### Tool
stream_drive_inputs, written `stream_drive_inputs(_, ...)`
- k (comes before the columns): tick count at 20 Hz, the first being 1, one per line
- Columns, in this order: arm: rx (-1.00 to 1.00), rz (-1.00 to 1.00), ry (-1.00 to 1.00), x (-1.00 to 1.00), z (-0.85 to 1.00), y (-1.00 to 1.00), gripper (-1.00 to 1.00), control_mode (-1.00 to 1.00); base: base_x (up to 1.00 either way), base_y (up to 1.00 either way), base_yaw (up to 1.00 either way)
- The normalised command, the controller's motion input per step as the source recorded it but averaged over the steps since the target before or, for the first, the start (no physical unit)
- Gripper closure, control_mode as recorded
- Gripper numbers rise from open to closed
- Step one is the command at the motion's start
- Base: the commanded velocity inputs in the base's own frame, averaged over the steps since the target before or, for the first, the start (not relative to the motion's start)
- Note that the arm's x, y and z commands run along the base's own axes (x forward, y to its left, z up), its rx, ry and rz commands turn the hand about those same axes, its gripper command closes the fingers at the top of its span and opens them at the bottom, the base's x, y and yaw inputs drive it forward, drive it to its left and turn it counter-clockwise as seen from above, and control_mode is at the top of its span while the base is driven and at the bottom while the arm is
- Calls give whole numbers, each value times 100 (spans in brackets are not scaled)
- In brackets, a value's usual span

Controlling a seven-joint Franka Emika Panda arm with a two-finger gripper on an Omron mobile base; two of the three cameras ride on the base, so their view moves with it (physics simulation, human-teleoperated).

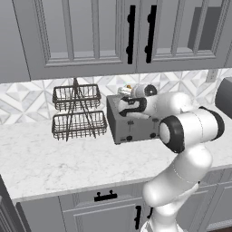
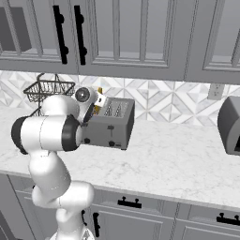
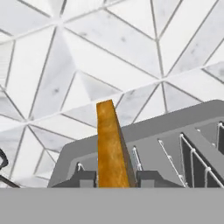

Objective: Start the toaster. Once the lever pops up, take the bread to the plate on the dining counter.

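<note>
You are looking at a toaster (image 1: 131, 124) of matt grey metal, smooth on its sides, with dark plastic-looking levers and knobs on its front. Thin bright wire guards line its slots. The bread (image 3: 111, 146) standing up from the toaster shows a rough, grainy golden-orange crust. Under the toaster, the countertop (image 1: 54, 161) looks like polished white marble with faint grey veins. Behind the toaster, the backsplash (image 3: 109, 57) is smooth marbled tile in triangles. Left of the toaster, the basket rack (image 1: 76, 112) is thin dark wire.
</note>
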Motion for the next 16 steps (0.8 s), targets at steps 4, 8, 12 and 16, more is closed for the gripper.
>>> stream_drive_inputs(4,9,0,-2,0,60,-26,100,-100,0,0,0)
stream_drive_inputs(8,4,0,-7,-34,34,-30,100,-100,0,0,0)
stream_drive_inputs(12,2,0,-15,-81,37,-27,100,-100,0,0,0)
stream_drive_inputs(16,-2,0,-5,-100,49,-31,100,-100,0,0,0)
